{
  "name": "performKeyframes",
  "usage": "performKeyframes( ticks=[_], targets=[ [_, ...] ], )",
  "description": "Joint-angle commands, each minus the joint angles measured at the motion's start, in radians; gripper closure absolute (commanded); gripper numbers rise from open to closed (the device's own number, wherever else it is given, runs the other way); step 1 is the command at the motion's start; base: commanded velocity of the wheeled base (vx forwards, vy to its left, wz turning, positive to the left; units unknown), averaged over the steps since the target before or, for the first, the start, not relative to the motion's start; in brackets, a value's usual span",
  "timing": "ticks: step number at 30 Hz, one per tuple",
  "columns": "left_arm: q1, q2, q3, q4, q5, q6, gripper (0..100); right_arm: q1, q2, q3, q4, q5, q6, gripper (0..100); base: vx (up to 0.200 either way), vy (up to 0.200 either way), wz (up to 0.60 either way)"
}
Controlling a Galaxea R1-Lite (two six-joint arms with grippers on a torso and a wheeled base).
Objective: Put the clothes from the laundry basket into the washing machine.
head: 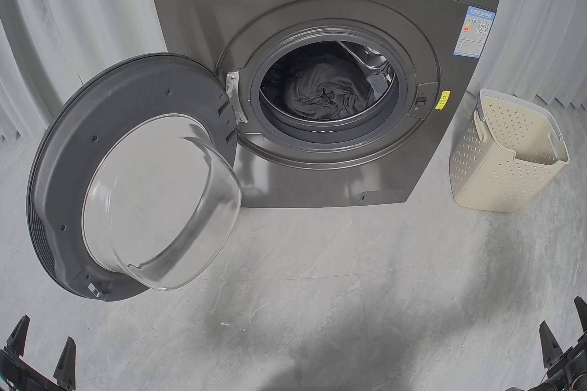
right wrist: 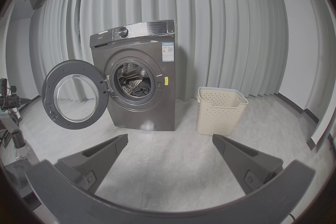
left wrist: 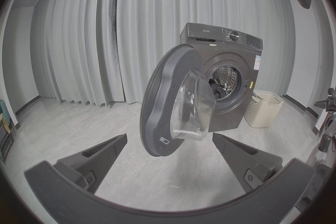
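Two grippers are hanging low, well apart from the work: the left gripper (left wrist: pixel 168 136) with fingers spread and empty, the right gripper (right wrist: pixel 169 137) likewise. Dark crumpled clothes (head: pixel 324 90) are lying inside the grey front-loading washing machine (head: pixel 183 13), its round glass-centred door (head: pixel 61 178) standing wide. The cream perforated plastic laundry basket (head: pixel 483 178) is sitting just beside it, looking empty to me, so I am judging the loading done.
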Motion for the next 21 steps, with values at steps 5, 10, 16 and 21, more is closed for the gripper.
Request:
performKeyframes(
  ticks=[5,10,16,21],
  targets=[
    [-0.001,-0.010,0.018,0.000,0.001,0.002,0,-0.003,-0.005,0.018,-0.001,-0.003,0.001,0,0.000,0.200,0.00],
    [0.001,-0.010,0.018,0.000,0.001,0.002,0,0.001,-0.006,0.018,-0.001,-0.003,0.003,0,0.000,0.040,0.00],
    [-0.001,-0.010,0.018,0.000,0.001,0.000,0,0.001,-0.006,0.018,-0.001,-0.004,0.004,0,-0.133,0.000,0.00],
    [-0.001,-0.010,0.018,0.000,0.001,-0.001,0,0.001,-0.006,0.018,-0.001,-0.006,0.006,0,-0.040,0.000,0.00]
  ],
)
